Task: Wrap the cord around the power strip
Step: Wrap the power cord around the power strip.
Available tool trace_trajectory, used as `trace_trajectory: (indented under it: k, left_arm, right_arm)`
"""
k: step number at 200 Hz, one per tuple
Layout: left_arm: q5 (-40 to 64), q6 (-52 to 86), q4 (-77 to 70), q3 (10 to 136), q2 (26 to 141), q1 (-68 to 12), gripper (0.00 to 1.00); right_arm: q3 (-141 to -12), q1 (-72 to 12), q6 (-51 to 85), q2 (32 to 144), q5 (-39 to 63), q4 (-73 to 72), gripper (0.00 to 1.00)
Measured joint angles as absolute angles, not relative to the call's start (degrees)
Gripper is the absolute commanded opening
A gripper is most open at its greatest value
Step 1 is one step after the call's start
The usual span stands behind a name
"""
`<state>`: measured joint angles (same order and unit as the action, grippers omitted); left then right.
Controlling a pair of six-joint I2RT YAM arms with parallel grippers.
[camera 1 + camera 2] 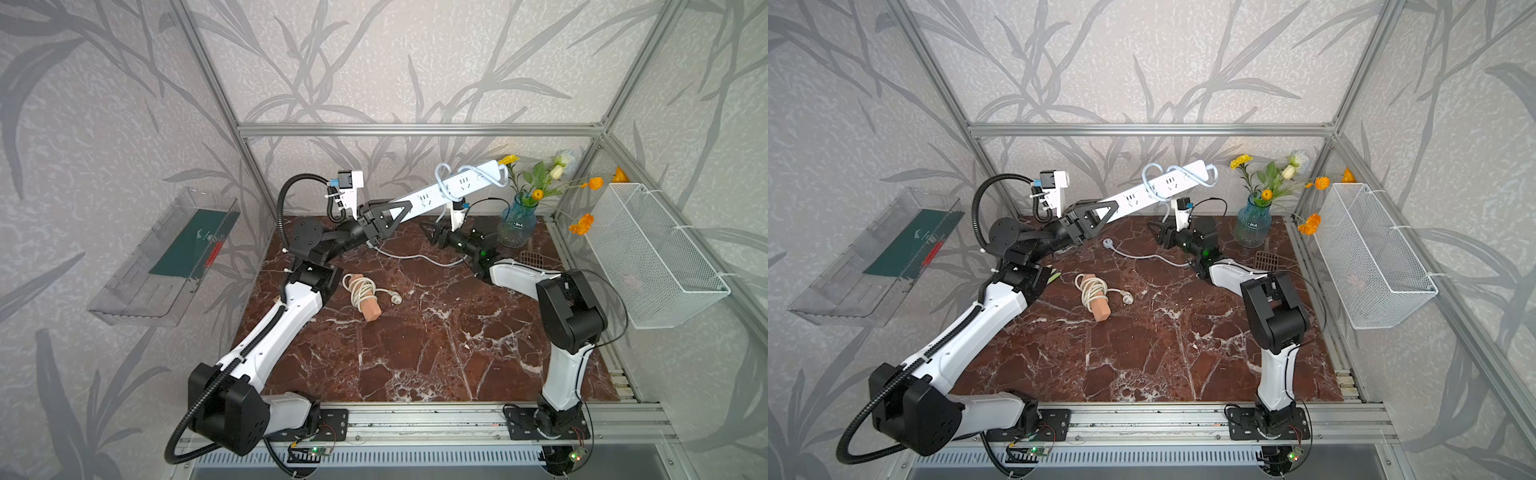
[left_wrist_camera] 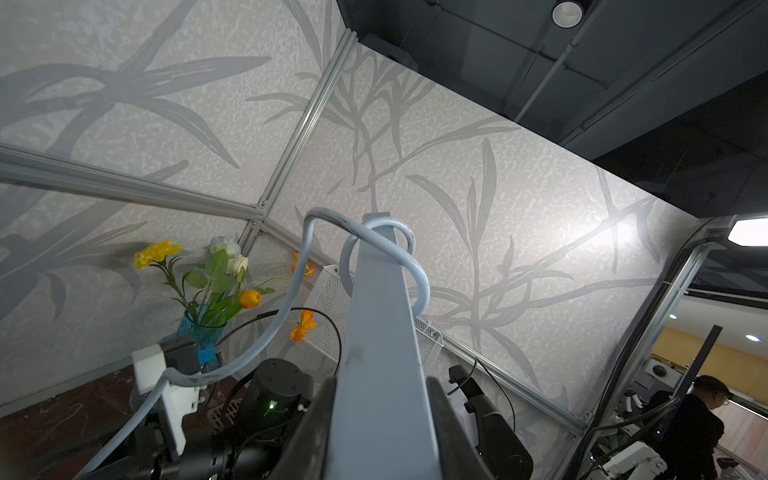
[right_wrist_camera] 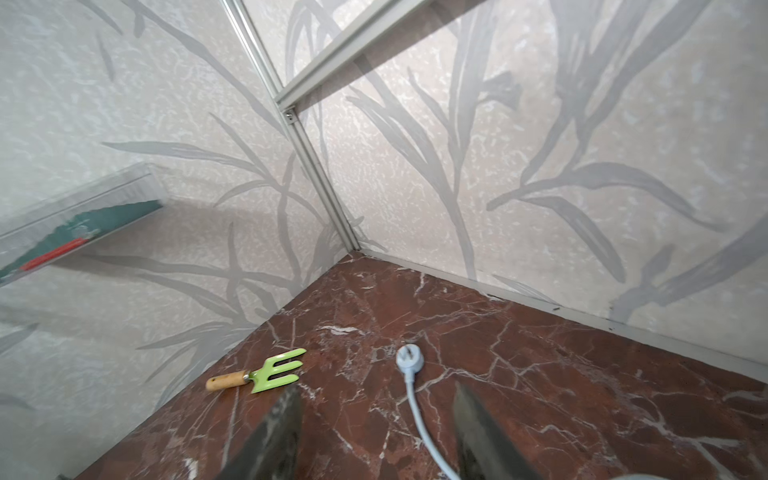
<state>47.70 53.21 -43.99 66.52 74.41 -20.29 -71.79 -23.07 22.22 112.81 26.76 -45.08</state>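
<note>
Holding the power strip (image 1: 453, 188) aloft by its near end in the left claw (image 1: 384, 222), which is clamped on it. The strip tilts up toward the back wall, its far end close to the flower vase (image 1: 517, 226). The cord (image 2: 332, 217) is looped around that far end, about two turns I think, though the loops overlap and I cannot count them cleanly. From there the slack drops to the bench (image 1: 415, 353) and runs out to the plug (image 3: 409, 358), which lies flat near the back corner. The right claw (image 3: 374, 434) sits low under the strip, jaws apart and nothing in them. In its wrist view the cord crosses the bench between the two fingers (image 3: 274, 432). My read: mid-wrap, between turns, at the regrasp. The next move calls for closing the right claw on the slack nearer the strip than the plug. It should then carry that slack over the strip's upper face and lay the turn beside the existing loops, with light tension so they do not slip off the end. Mind the vase on the swing.
</note>
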Motion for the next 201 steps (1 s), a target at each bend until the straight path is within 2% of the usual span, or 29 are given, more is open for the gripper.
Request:
trace_trajectory:
  k: [17, 39, 58, 79, 102, 131, 160, 201]
  left_arm:
    - [46.61, 53.17, -44.29, 66.54, 74.0, -20.29, 0.0]
    - [44.71, 52.9, -44.14, 66.54, 73.8, -20.23, 0.0]
    - [41.36, 50.92, -42.24, 66.54, 73.43, -19.9, 0.0]
    - [35.9, 46.06, -37.15, 66.59, 72.77, -19.2, 0.0]
    - [27.0, 36.01, -26.33, 68.1, 72.29, -18.63, 0.0]
    - [15.81, 19.75, -12.82, 70.0, 72.29, -18.59, 0.0]
    - [10.2, 7.18, -0.62, 70.04, 73.01, -18.63, 0.0]
    - [13.43, -0.78, 12.95, 67.09, 73.76, -18.92, 0.0]
  right_arm:
    - [-71.96, -24.14, 22.0, 115.07, 23.14, -45.43, 0.51]
    - [-71.53, -25.06, 21.34, 116.57, 19.88, -46.09, 0.23]
    - [-67.85, -26.57, 19.22, 115.22, 17.47, -46.52, 0.12]
    - [-58.7, -30.39, 13.13, 108.84, 12.99, -43.72, 0.08]
    - [-49.58, -38.98, 2.94, 97.54, 7.03, -36.32, 0.03]
    - [-46.35, -46.04, -11.14, 82.61, 2.48, -24.53, 0.0]
    - [-53.41, -45.65, -24.97, 72.97, -0.67, -12.73, 0.0]
    - [-75.55, -44.1, -38.87, 75.09, -1.3, -6.04, 0.0]
